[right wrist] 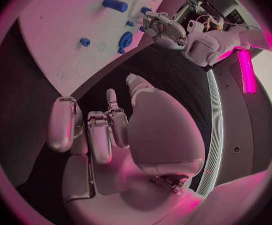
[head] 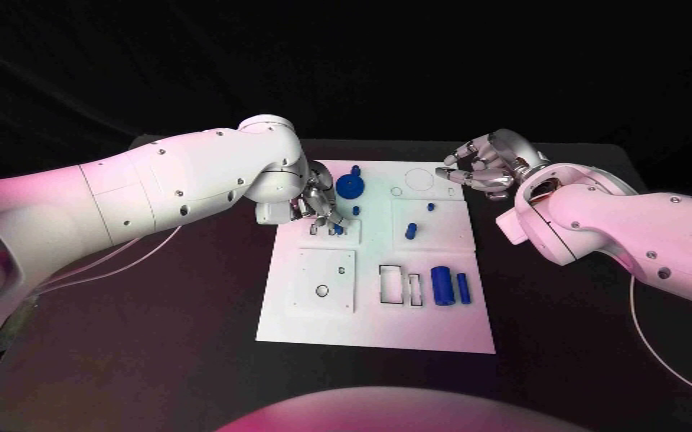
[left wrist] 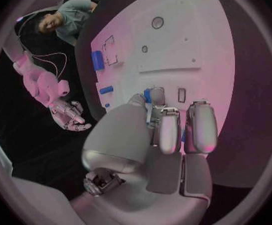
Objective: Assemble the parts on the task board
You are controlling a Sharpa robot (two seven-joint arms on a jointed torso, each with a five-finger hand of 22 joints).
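Your left robot hand is closing on a small blue part over the task board at its far left. Your right robot hand hovers empty, fingers loosely curled, beside the board's far right corner.

Robotics lab, black table against dark backdrop, white task board, cabled equipment racks behind

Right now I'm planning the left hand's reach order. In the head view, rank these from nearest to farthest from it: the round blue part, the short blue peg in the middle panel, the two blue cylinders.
1. Round blue part: beside the left hand, at the board's far edge.
2. Short blue peg: middle panel, toward the right.
3. Two blue cylinders: near right corner, farthest.
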